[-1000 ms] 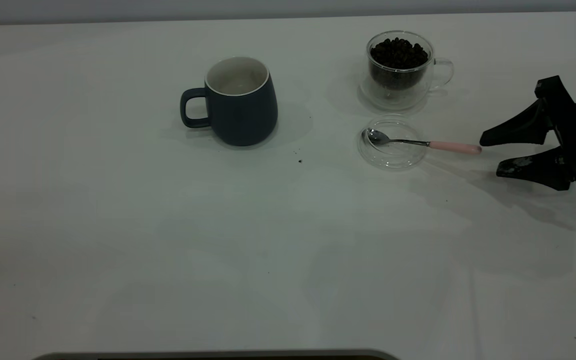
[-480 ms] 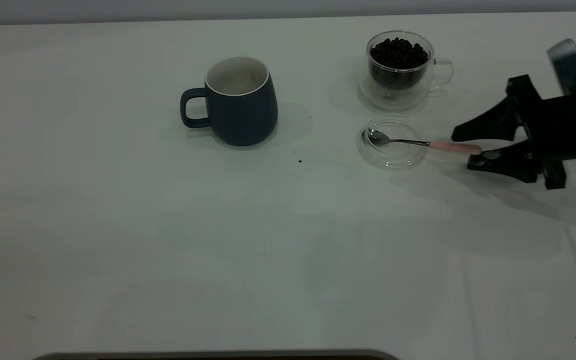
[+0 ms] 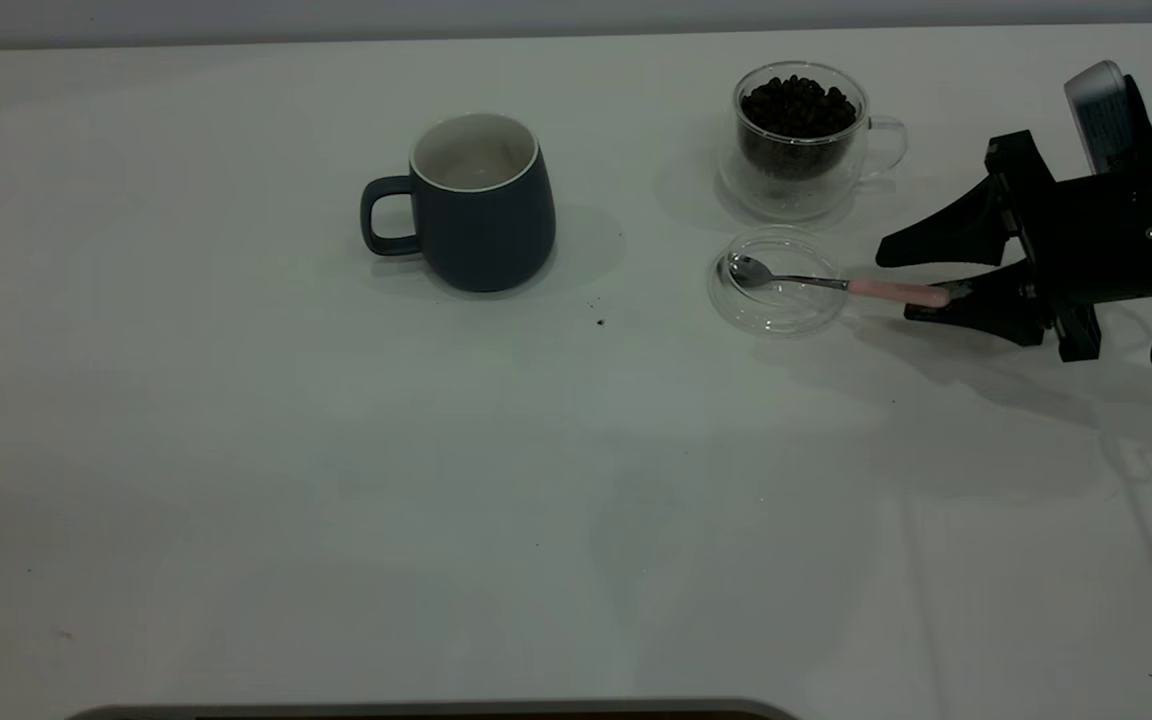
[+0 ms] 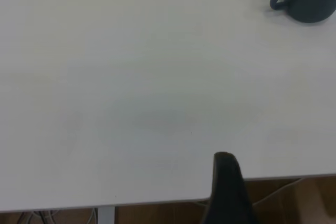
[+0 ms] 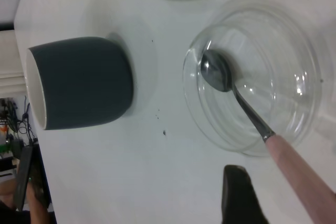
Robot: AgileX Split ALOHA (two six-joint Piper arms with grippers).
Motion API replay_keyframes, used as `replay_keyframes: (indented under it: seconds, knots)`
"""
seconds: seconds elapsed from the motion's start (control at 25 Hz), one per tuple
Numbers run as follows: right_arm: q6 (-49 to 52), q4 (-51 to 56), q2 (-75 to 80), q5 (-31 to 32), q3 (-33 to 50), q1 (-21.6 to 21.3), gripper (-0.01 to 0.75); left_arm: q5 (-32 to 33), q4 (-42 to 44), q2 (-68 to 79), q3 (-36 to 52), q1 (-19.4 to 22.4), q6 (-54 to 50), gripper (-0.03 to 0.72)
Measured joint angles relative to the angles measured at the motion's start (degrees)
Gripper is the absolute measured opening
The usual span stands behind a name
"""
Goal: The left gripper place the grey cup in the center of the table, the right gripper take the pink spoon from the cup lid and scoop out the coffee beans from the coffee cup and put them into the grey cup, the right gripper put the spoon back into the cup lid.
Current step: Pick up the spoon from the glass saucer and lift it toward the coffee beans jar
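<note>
Legible writing, brands, labels: not discernible on any item.

Table [image 3: 236,450]: white top, few dark specks, filling the exterior frame.

Grey cup [image 3: 481,200]: upright, upper centre of the exterior frame, handle toward frame left; white inside.

Coffee cup [image 3: 802,135]: clear glass, upper right, small handle toward frame right; heaped with coffee beans [image 3: 798,105].

Cup lid [image 3: 778,282]: clear disc, flat on the table directly below the coffee cup in frame, apart from it.

Pink spoon [image 3: 841,285]: long axis near horizontal in the exterior frame; metal bowl inside the lid at frame left, pink handle past the rim toward frame right.

Right gripper [image 3: 911,285]: right edge of frame, pointing frame left; jaws spread wide, astride the handle's end, lower finger touching or just beside it, not closed on it.

Left gripper [image 4: 228,192]: one dark finger in the left wrist view, over the table edge; jaw opening cannot be told.
</note>
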Motion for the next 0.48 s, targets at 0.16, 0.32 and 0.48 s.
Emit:
replay_keyframes:
  seconds: [0.16,0.32,0.48]
  knots:
    - [0.0,0.1,0.0,0.4,0.0,0.0,0.420,0.0,0.0,0.0,0.0,0.0,0.0,0.565]
    - [0.0,0.0,0.0,0.4,0.0,-0.2,0.348,0.0,0.0,0.0,0.0,0.0,0.0,0.565]
    - [0.0,0.0,0.0,0.6,0.0,-1.3,0.246,0.0,0.0,0.0,0.0,0.0,0.0,0.565]
